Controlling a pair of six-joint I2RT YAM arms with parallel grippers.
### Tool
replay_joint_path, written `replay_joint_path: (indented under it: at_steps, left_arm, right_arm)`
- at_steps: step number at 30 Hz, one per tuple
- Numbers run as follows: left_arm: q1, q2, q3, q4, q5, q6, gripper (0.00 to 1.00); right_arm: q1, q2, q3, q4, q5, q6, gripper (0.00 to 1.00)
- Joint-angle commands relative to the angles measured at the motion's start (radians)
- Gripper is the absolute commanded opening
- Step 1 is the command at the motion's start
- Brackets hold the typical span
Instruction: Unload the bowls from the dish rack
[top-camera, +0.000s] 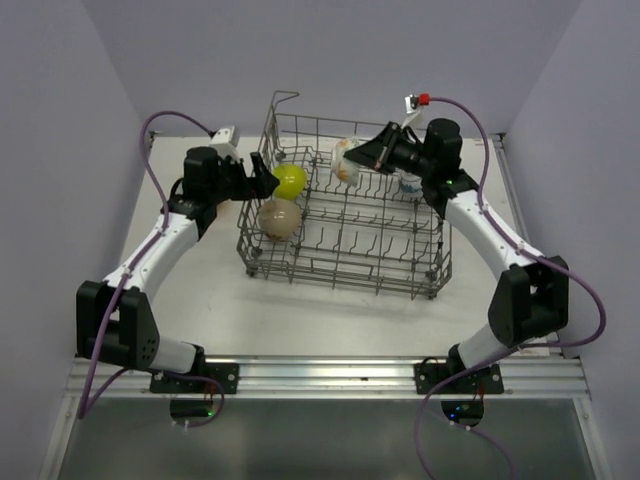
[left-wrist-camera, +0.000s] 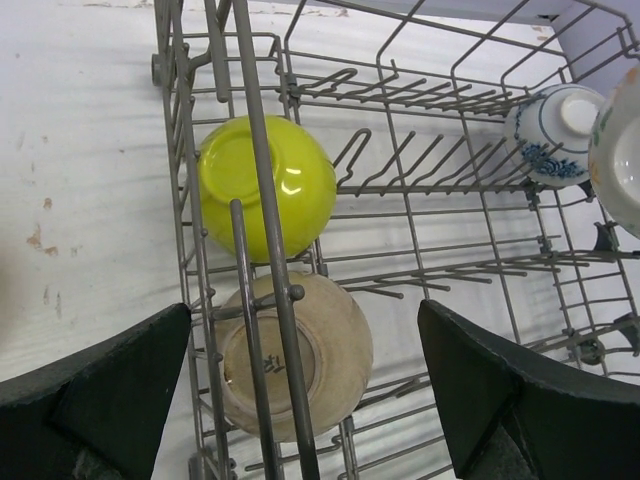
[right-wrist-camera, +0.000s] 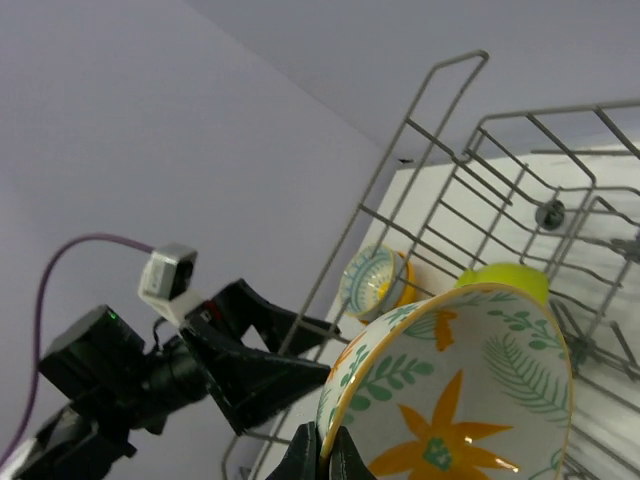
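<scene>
The right gripper (right-wrist-camera: 322, 455) is clamped on the rim of a white round bowl with orange flowers and green leaves (right-wrist-camera: 450, 400), held in the air over the 12 o'clock edge of the grey wire dish rack (top-camera: 345, 283). The left gripper (left-wrist-camera: 300, 350) stands wide apart, holding nothing, at the rack's 9 o'clock side. It faces the lime-yellow round bowl (left-wrist-camera: 300, 200) and the beige round bowl (left-wrist-camera: 340, 340), both tipped on edge among the tines. They look like glazed ceramic: rigid, slick, likely to chip against wire. A rim pinch, one finger inside, should suit them.
</scene>
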Motion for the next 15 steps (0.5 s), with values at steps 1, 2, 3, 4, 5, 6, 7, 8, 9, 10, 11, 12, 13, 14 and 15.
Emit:
replay_joint_path:
  at_steps: [1,2,3,4,5,6,7,8,9,10,11,12,13,14,15]
  left_arm:
    - [0.000,-0.057,0.052,-0.033,-0.061,0.075,1.00]
    - [0.000,-0.059,0.085,-0.061,-0.073,0.085,1.00]
    - [-0.002,-0.062,0.105,-0.079,-0.086,0.092,1.00]
    - [-0.002,-0.070,0.122,-0.090,-0.102,0.100,1.00]
    - [-0.002,-0.091,0.157,-0.122,-0.157,0.121,1.00]
    - [-0.005,-0.103,0.174,-0.137,-0.188,0.132,1.00]
    - [-0.008,-0.128,0.188,-0.151,-0.208,0.155,1.00]
    - [-0.011,-0.140,0.219,-0.185,-0.231,0.166,1.00]
    - [-0.020,-0.149,0.236,-0.206,-0.227,0.172,1.00]
    - [-0.028,-0.165,0.254,-0.228,-0.209,0.184,1.00]
    - [-0.039,-0.171,0.288,-0.266,-0.196,0.186,1.00]
    - [-0.081,-0.177,0.302,-0.285,-0.193,0.191,1.00]
    - [-0.106,-0.182,0.319,-0.309,-0.193,0.198,1.00]
    - [-0.132,-0.185,0.343,-0.349,-0.207,0.203,1.00]
    - [-0.195,-0.189,0.348,-0.360,-0.213,0.207,1.00]
  right_arm:
    - [-0.003,-0.105,-0.061,-0.166,0.058,-0.164,0.00]
    - [-0.003,-0.122,-0.075,-0.180,0.060,-0.175,0.00]
    - [-0.003,-0.141,-0.095,-0.221,0.068,-0.205,0.00]
    - [-0.004,-0.156,-0.098,-0.246,0.084,-0.225,0.00]
    - [-0.004,-0.184,-0.098,-0.272,0.110,-0.265,0.00]
    - [-0.003,-0.193,-0.091,-0.324,0.121,-0.279,0.00]
    - [-0.004,-0.204,-0.088,-0.346,0.132,-0.291,0.00]
    - [-0.004,-0.219,-0.086,-0.359,0.147,-0.302,0.00]
    - [-0.004,-0.227,-0.083,-0.379,0.149,-0.302,0.00]
    - [-0.004,-0.233,-0.083,-0.384,0.152,-0.302,0.00]
    - [-0.003,-0.241,-0.084,-0.387,0.154,-0.296,0.00]
    - [-0.003,-0.244,-0.089,-0.384,0.157,-0.290,0.00]
    - [-0.003,-0.247,-0.091,-0.384,0.161,-0.281,0.00]
    - [-0.004,-0.248,-0.097,-0.380,0.167,-0.255,0.00]
    - [-0.004,-0.248,-0.101,-0.373,0.189,-0.238,0.00]
